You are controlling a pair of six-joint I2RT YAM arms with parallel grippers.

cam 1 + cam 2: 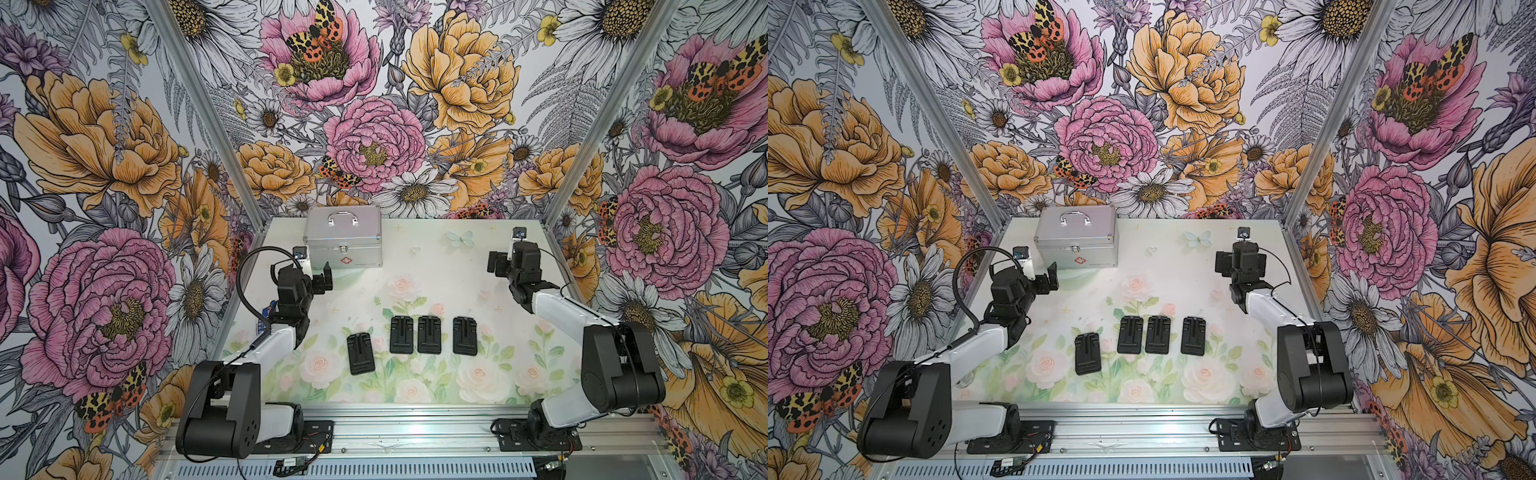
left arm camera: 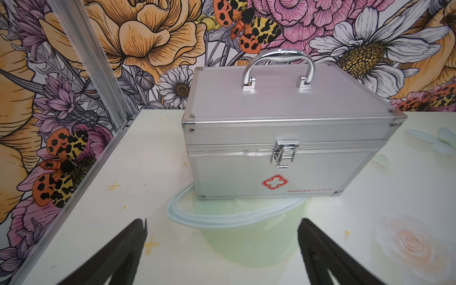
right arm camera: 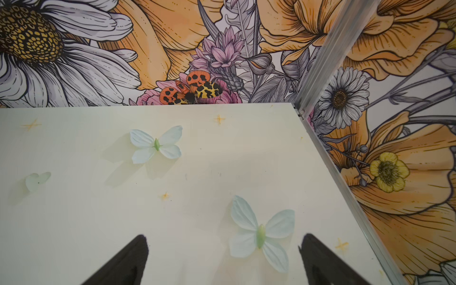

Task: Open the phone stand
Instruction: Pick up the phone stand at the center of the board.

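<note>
Four folded black phone stands lie flat at lower centre of both top views. The left pincer and right pincer both gape empty above the desk, well apart from them.

Three walls papered with oversized pink, orange and white flowers and spotted moths meet at aluminium posts around a pale, rose-printed tabletop fronted by an aluminium rail.
</note>
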